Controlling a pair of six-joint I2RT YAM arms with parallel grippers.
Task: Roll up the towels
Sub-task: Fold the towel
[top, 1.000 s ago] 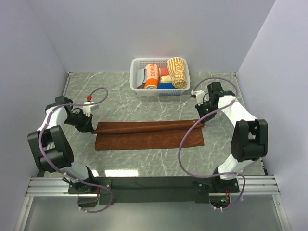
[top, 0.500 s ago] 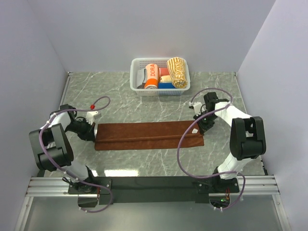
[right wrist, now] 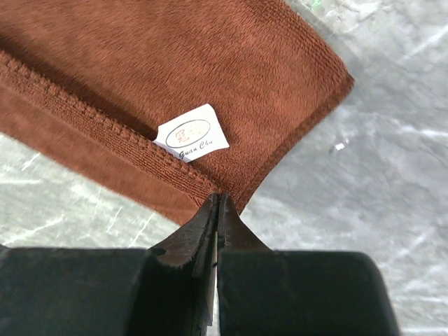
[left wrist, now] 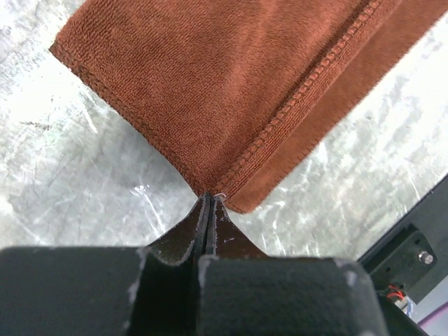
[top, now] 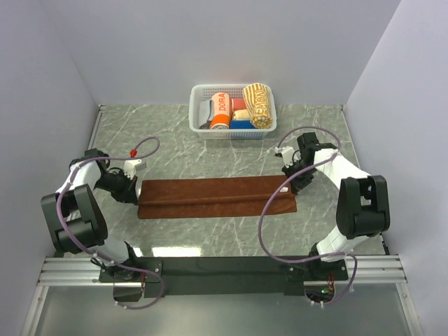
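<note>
The rust-brown towel (top: 217, 198) lies flat on the marble table, folded lengthwise into a long strip with its hemmed edge on top. My left gripper (top: 131, 192) is shut on the hem at the towel's left end; in the left wrist view its tips (left wrist: 211, 196) pinch the seam of the towel (left wrist: 231, 84). My right gripper (top: 289, 183) is shut on the hem at the right end (right wrist: 218, 197), beside a white label (right wrist: 190, 133) on the towel (right wrist: 175, 70). The cream-yellow towel (top: 257, 105) sits rolled in the basket.
A white basket (top: 198, 94) stands at the back centre, holding the orange DORA roll (top: 220, 110) and small coloured rolls (top: 241, 124). Walls close in on the left, right and back. The arm bases stand at the near edge.
One second ago both grippers held the towel's long edge raised; they have brought it down, and the towel now lies flat as a folded strip. Little has moved in the last half second.
</note>
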